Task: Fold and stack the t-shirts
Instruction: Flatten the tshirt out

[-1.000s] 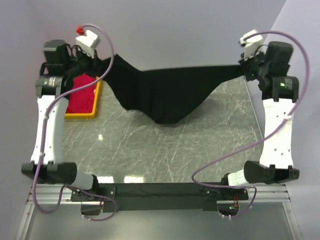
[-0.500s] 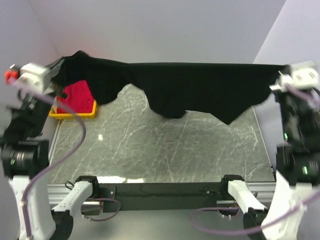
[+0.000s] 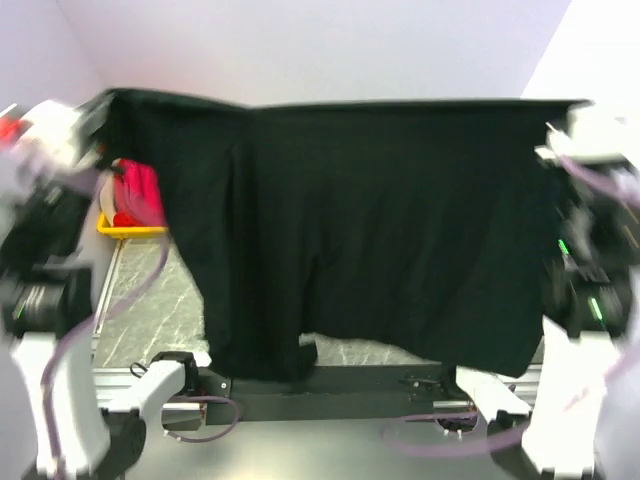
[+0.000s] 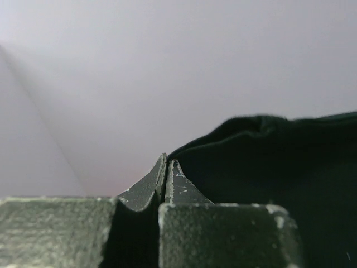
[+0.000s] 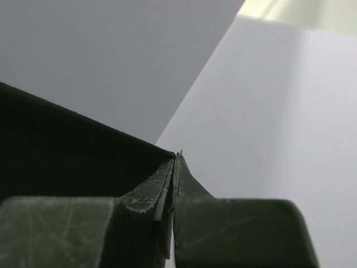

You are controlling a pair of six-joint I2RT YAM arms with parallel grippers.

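While my left pincer (image 4: 167,170) and right pincer (image 5: 175,164) are pinching the top corners of the black t-shirt (image 3: 380,220), I am holding it high like a curtain over the table (image 3: 140,305); beside its left edge, magenta shirts (image 3: 140,190) are lying in the yellow crate (image 3: 130,231)

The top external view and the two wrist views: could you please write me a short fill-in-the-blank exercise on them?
1. The t-shirt held up between the two arms is ____ in colour.
2. The left gripper and the right gripper are both ____ (open or shut) on its cloth.
3. The crate seen past the shirt's left edge is ____.

Missing words: black; shut; yellow.
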